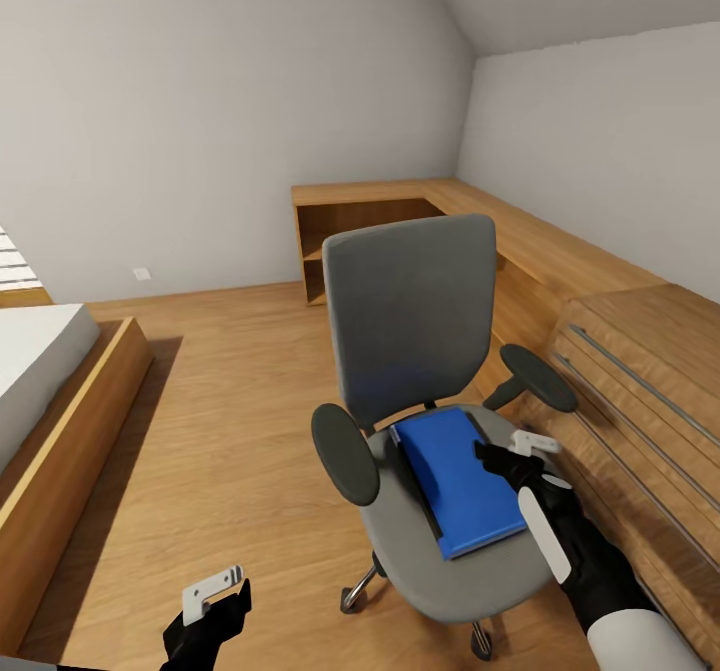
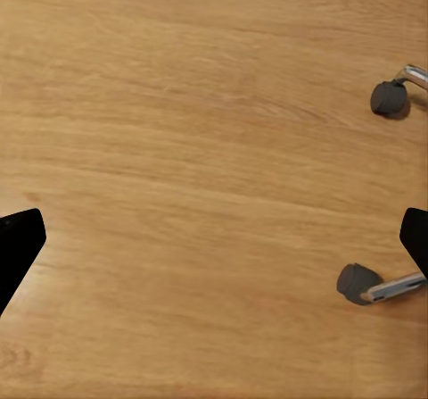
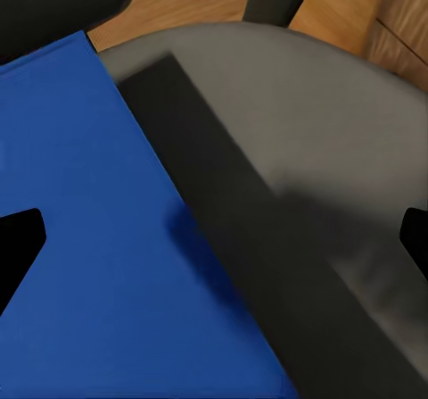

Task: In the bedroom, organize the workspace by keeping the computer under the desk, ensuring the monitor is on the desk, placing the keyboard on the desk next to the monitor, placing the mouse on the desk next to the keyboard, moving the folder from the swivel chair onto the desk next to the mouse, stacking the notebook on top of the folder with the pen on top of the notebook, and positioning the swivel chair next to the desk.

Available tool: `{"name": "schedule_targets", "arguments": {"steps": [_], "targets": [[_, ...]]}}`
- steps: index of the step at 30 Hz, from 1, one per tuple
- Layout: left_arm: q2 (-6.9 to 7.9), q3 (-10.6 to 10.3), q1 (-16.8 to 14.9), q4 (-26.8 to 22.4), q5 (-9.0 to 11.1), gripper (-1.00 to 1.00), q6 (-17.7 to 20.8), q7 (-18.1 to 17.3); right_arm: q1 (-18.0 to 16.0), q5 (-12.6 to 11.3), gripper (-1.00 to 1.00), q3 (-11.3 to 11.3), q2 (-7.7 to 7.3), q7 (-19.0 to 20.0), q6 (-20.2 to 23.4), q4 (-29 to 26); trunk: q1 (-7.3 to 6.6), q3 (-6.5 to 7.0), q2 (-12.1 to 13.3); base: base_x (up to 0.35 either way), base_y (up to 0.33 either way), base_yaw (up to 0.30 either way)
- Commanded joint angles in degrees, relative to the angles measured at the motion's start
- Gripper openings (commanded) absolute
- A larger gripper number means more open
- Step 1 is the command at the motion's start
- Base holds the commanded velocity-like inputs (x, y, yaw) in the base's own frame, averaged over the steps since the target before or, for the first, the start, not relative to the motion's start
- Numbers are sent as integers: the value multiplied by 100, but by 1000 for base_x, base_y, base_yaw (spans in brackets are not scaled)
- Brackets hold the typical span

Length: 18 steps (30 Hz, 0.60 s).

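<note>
In the head view the blue folder (image 1: 462,479) is still lying on the swivel chair (image 1: 415,331) just under the open, empty right pincer (image 1: 520,448), the left pincer (image 1: 218,591) is hanging open over floor (image 2: 196,149), and the right wrist view is showing spread fingers (image 3: 18,247) above the folder, so its move is hardly starting.

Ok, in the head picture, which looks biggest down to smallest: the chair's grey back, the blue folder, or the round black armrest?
1. Grey fabric chair back, clearly largest.
2. Flat bright blue folder.
3. Round black armrest pad, smallest; the folder's right edge sits partly behind the right claw.
</note>
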Motion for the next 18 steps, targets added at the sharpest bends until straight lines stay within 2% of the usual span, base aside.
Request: {"name": "schedule_targets", "arguments": {"steps": [1,9,14,18], "targets": [[0,-14,-9,-9,-1,100,-6,22,-3,-58,100,36,-6,-51,18,-8,-1,-5,-3,0,0,0],[-2,-14,-9,-8,-8,100,-5,15,-3,-51,100,127,-6,-51,18,-3,-1,-5,-3,0,0,0],[-2,-14,-9,-9,-9,100,-5,14,-3,-50,100,139,-6,-52,18,-2,109,-95,-203,0,0,0],[-2,-14,-9,-9,-8,100,-5,12,-3,-49,100,143,-6,-59,17,-2,109,-95,-203,0,0,0]]}}
